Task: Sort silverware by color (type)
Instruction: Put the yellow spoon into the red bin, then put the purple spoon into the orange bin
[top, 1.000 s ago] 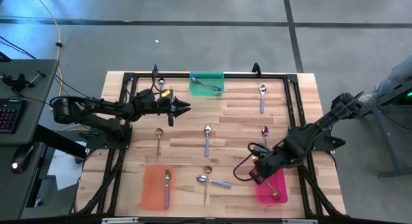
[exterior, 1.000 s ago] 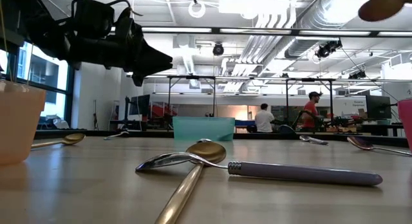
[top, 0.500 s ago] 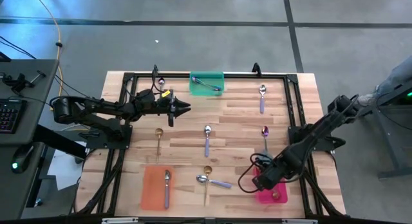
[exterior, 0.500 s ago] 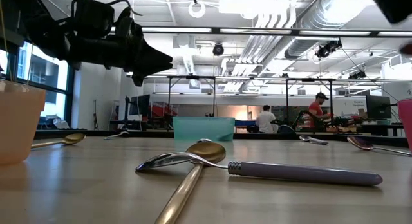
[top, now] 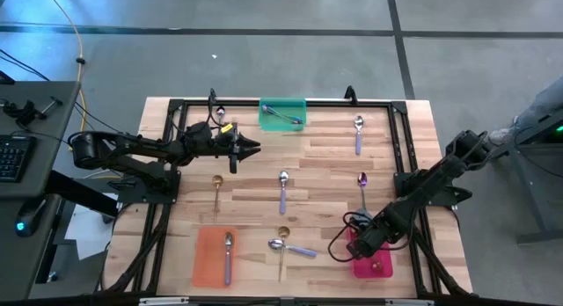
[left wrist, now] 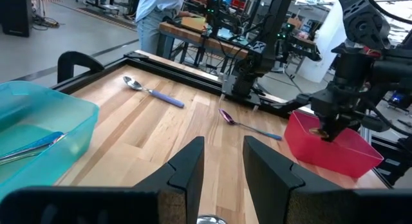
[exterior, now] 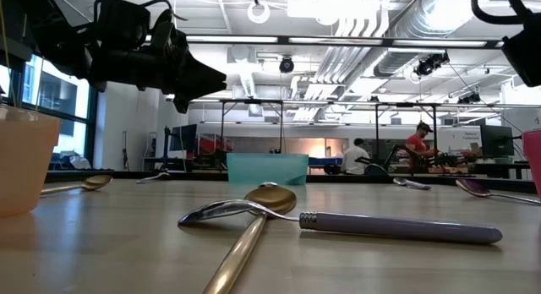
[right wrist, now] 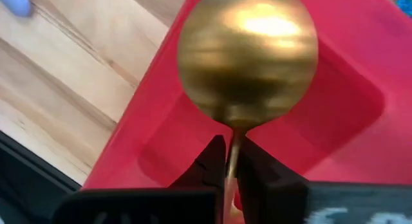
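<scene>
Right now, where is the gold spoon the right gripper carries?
The gold spoon hangs over the pink tray at the table's near right corner, pinched in the right gripper.

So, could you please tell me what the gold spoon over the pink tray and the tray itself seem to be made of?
The gold spoon, pinched in the right claw, looks like polished metal with a gold finish: its bowl mirrors the light. The pink tray looks like moulded plastic, smooth and slightly glossy with rounded inner corners, though that is only by appearance.

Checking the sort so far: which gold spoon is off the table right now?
The gold spoon pinched by the right gripper above the pink tray; of the other gold spoons, one lies in the tray and two lie flat on the wood.
</scene>
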You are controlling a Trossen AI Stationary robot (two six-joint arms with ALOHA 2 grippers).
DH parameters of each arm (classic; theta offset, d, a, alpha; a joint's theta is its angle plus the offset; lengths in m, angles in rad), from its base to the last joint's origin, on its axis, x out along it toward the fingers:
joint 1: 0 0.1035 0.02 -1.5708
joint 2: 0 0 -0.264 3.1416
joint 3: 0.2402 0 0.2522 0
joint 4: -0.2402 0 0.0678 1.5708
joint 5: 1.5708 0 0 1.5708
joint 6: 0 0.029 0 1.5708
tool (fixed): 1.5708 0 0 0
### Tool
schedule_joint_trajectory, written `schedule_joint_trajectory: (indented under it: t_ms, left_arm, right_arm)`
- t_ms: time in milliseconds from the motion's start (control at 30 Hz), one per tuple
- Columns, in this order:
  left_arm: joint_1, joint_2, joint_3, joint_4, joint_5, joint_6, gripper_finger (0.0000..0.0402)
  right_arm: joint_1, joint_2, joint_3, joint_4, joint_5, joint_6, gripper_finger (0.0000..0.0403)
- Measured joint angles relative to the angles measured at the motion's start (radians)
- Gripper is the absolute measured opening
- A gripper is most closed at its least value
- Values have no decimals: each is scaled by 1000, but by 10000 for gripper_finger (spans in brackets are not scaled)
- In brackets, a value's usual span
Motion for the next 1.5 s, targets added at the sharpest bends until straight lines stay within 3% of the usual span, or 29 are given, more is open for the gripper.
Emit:
schedule_joint_trajectory:
  t_ms: [167,333,467,600,667,767,933,1100,1233,1333,1500]
  left_arm:
    - [-1,0,0,0,1,0,97]
    - [-39,0,0,-2,40,33,97]
    - [-115,0,25,-69,60,64,88]
    - [-232,0,112,-297,30,166,60]
    - [-298,0,169,-430,-34,220,42]
    - [-399,0,241,-579,-144,279,14]
    - [-554,26,320,-649,-306,264,4]
    - [-689,144,433,-719,-405,191,1]
    - [-765,279,558,-800,-490,137,8]
    - [-801,371,658,-855,-492,92,19]
    - [-841,511,818,-960,-489,26,47]
  right_arm:
    - [-12,0,31,-50,-10,-68,67]
    - [-28,-1,121,-236,-29,-146,112]
    - [-29,-2,224,-368,-9,-269,96]
    - [-39,-2,295,-401,120,-435,31]
    - [-40,-2,299,-341,210,-563,8]
    - [-56,-2,277,-184,318,-744,14]
    - [-104,-2,187,159,433,-1066,3]
    - [-168,-2,45,555,398,-1304,1]
    - [-197,-5,-63,796,354,-1386,0]
    - [-202,-39,-128,895,343,-1396,0]
    - [-186,-152,-182,895,352,-1388,0]
